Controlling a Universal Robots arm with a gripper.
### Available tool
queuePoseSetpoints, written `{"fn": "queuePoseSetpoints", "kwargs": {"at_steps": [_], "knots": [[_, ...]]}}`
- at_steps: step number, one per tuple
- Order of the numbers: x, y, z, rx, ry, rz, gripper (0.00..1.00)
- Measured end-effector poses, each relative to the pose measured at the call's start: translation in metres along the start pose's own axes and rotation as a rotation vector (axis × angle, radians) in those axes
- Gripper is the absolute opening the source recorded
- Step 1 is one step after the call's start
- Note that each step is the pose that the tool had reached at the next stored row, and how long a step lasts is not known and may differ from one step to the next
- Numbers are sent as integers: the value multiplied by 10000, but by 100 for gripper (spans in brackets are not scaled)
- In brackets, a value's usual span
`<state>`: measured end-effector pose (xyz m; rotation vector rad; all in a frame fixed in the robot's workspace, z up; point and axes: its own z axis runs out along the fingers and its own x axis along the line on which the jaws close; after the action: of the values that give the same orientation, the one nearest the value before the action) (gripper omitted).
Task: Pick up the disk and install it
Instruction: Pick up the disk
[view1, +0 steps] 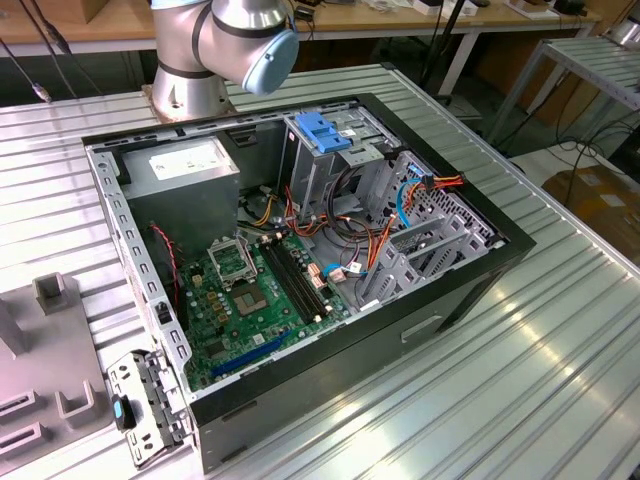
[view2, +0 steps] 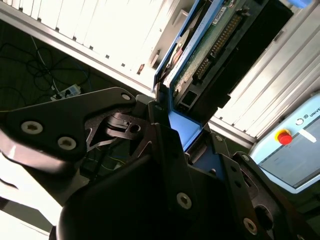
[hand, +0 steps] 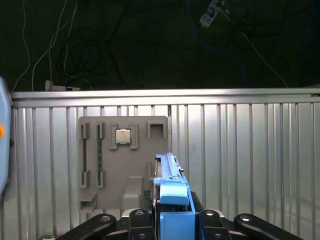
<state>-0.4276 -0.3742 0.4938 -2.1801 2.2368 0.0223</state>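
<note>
End effector is clamped on the disk by just one end, so I reckon it could tilt or slip and snag on the computer case mid-bench.

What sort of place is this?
Probably a robotics lab or workshop: an open computer case sits on a ribbed metal table beside a robot arm, with wooden workbenches behind.

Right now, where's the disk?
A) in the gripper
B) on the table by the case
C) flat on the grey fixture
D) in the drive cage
A: in the second wrist view the gripper is shut on the disk, its fingers clamped on the blue side rail.
</note>
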Motion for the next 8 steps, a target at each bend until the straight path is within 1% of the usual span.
{"fn": "queuePoseSetpoints", "kwargs": {"at_steps": [8], "knots": [[-1,-53,0,0,0,0,37]]}}
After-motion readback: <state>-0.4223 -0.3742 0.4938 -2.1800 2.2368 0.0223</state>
